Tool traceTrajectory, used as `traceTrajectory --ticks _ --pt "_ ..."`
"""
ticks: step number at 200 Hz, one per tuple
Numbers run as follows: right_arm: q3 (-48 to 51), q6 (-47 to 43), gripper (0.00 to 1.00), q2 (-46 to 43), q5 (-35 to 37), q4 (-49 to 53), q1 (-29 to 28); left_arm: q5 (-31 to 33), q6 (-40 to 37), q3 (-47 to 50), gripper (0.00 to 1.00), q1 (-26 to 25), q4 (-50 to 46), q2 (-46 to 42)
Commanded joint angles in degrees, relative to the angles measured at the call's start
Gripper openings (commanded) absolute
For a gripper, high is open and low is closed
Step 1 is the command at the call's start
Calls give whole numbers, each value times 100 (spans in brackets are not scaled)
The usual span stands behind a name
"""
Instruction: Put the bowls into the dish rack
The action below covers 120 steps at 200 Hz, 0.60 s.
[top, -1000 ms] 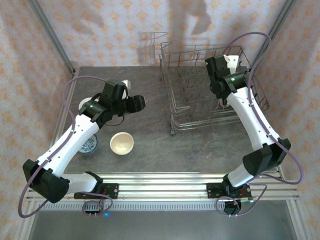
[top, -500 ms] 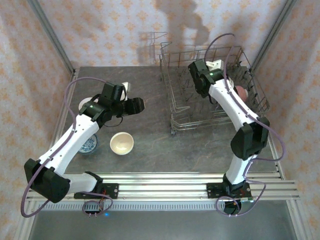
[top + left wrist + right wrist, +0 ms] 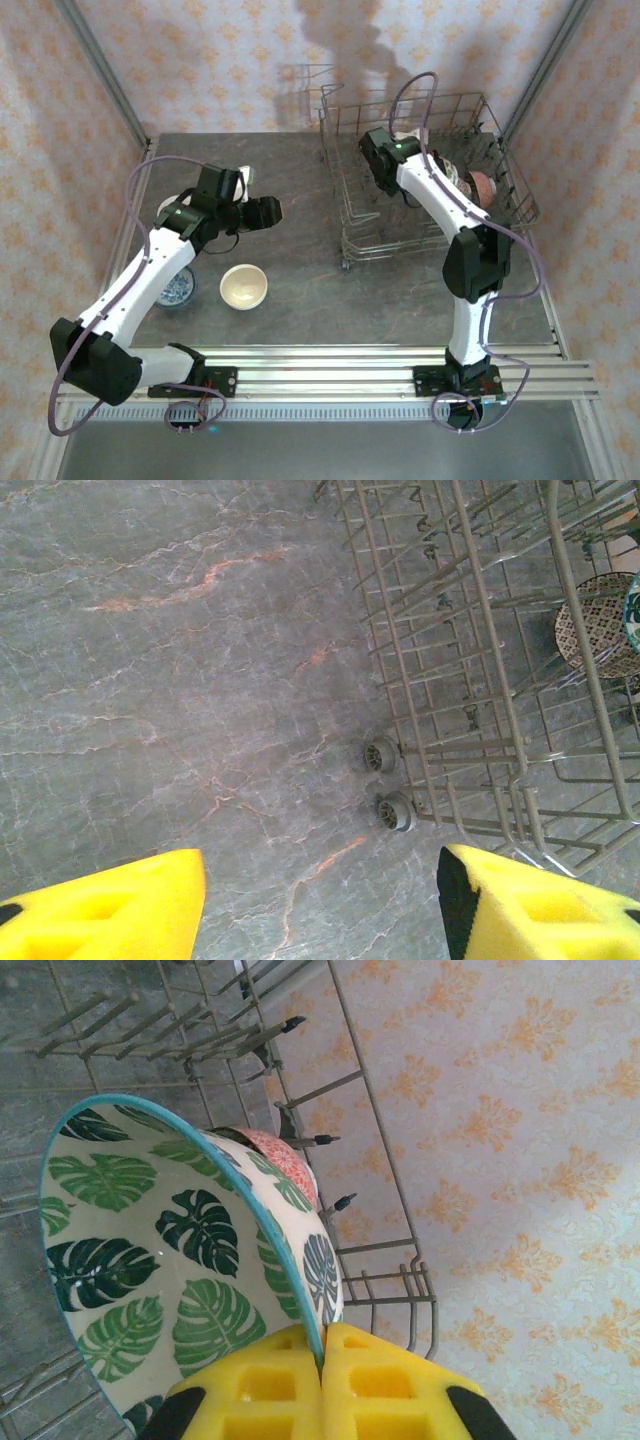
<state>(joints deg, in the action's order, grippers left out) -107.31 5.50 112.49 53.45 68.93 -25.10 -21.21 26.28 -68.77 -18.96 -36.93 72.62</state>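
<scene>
Grey marble tabletop point(image 3: 150, 680): right fingers point(image 3: 270, 1380) pinch the leaf-patterned bowl point(image 3: 150, 1260) by its rim inside the dish rack point(image 3: 480, 680); left fingers point(image 3: 110, 905) spread beside the rack.

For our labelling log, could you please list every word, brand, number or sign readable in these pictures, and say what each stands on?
None: no readable text appears anywhere.
The green-leaf bowl shows only a leaf pattern.
The dish rack and the table bear no lettering.
The wallpaper carries only a repeated orange ornament.
</scene>
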Motion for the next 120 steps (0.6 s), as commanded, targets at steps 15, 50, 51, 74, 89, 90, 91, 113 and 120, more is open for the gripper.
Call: traceTrajectory --ticks 15,50,51,74,89,90,91,113,120 --pt "-347 68 0 202 570 156 -63 -103 -194 113 64 84 -216 -59" --pt "-573 11 0 505 555 297 -96 -88 -198 100 65 110 -237 -74" --pt "-582 7 0 512 553 306 -98 -82 -200 96 65 106 -241 -73" --pt "-645 5 0 638 575 411 -143 -59 -214 92 65 121 -267 -91" --pt "-618 -30 0 665 611 424 -175 -65 -203 85 65 129 -280 -100" --pt "-613 -35 0 667 612 426 -177 -71 -207 89 65 129 -284 -104" --pt "-610 -33 0 673 618 428 -178 -73 -205 86 65 129 -287 -101" --pt "-563 21 0 709 633 523 -198 -87 -185 66 65 131 -297 -113" --pt "-564 54 0 732 623 561 -210 -87 -177 56 65 129 -304 -119"
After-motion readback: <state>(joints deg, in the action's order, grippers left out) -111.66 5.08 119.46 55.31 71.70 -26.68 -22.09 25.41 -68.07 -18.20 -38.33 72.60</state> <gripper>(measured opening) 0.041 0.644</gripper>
